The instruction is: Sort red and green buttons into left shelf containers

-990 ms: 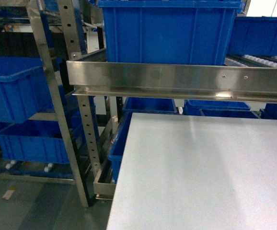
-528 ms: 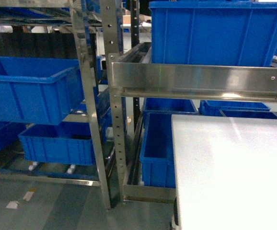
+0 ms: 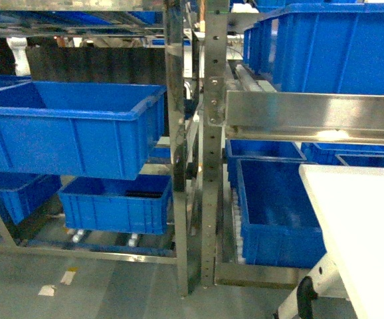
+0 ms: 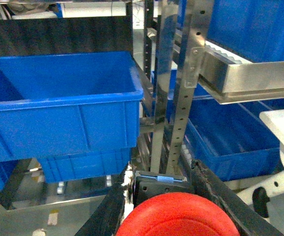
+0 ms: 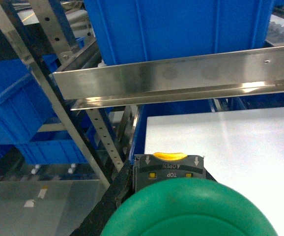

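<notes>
Only part of an arm shows in the head view. In the left wrist view the left claw [image 4: 174, 216] is clenched on the red button [image 4: 177, 217], its cap cut off by the frame edge. The right claw [image 5: 174, 201] grips the green button [image 5: 188, 209], whose grey body reads "OPEN" and "TOP" upside down. The bin [image 3: 72, 129] sits on the left shelf; the white surface [image 3: 361, 226] is partly out of frame.

premises read as a warehouse or factory stockroom. perforated steel racking [image 3: 208, 166] carries rows of blue plastic bins [image 3: 72, 129] on roller tracks [image 3: 235, 219]. grey floor [image 3: 79, 286] bears tape marks.
</notes>
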